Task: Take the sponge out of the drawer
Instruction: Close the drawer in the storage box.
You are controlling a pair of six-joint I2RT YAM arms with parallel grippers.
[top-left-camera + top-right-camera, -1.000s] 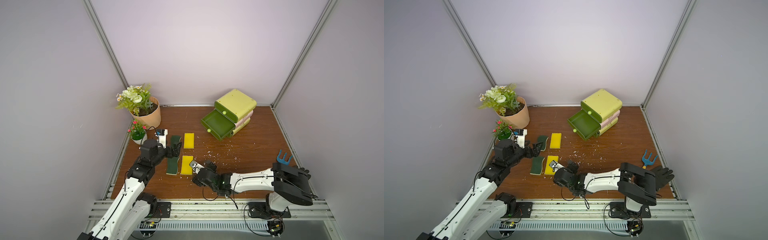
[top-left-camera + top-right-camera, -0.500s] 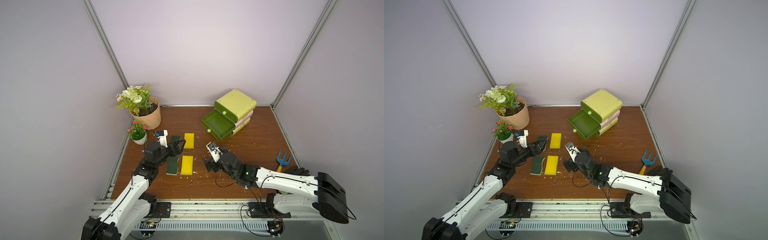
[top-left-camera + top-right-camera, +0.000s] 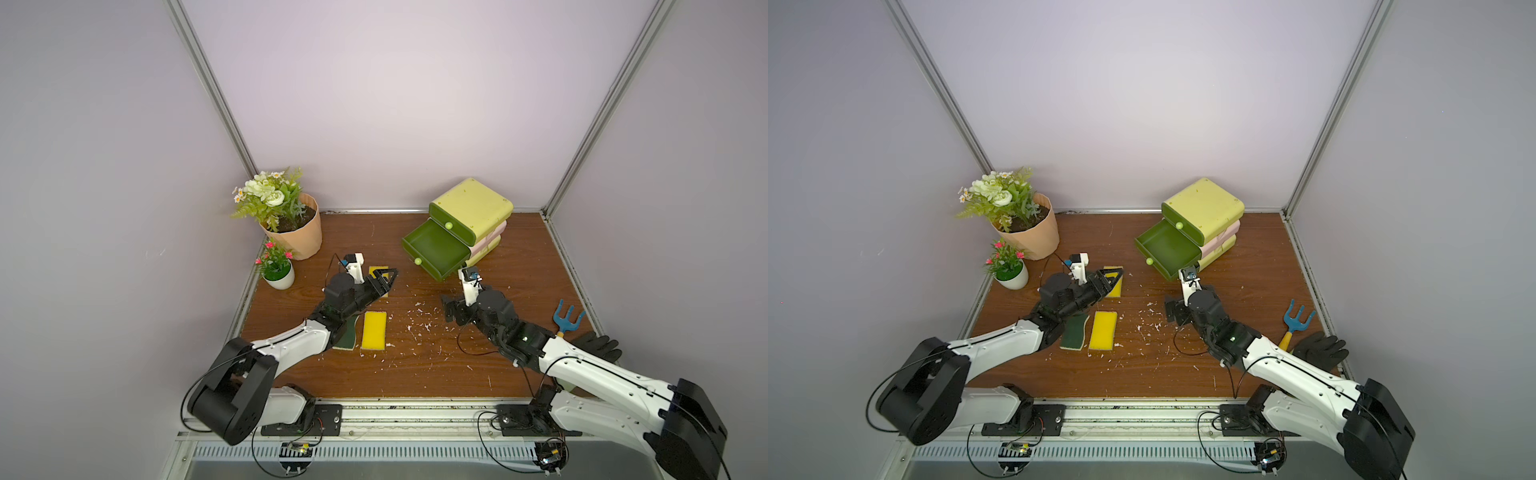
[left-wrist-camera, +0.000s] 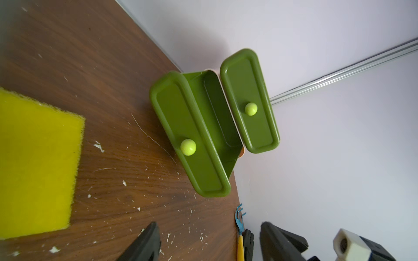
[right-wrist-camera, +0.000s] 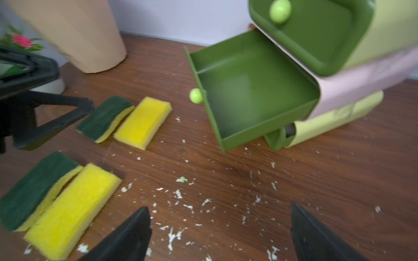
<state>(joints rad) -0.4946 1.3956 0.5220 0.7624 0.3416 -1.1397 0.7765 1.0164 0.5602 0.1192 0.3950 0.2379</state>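
Sponges (image 3: 374,336), four, paired on table (image 3: 415,374) toward its left edge, outside pulled-out drawer (image 3: 436,247). Left arm (image 3: 291,340) stretched low over near pair, left end effector (image 3: 390,277) spread above far pair. Right arm (image 3: 582,365) reaching toward table centre, right end effector (image 3: 451,311) spread wide.

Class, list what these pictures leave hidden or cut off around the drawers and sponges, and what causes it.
Top drawer contents: shut in every view.
Bottom drawer: right wrist view, mostly covered by the open middle drawer.
Far green sponge: both top views, hidden under the left gripper.
Yellow sponge: left wrist view, cut off by the picture's edge.
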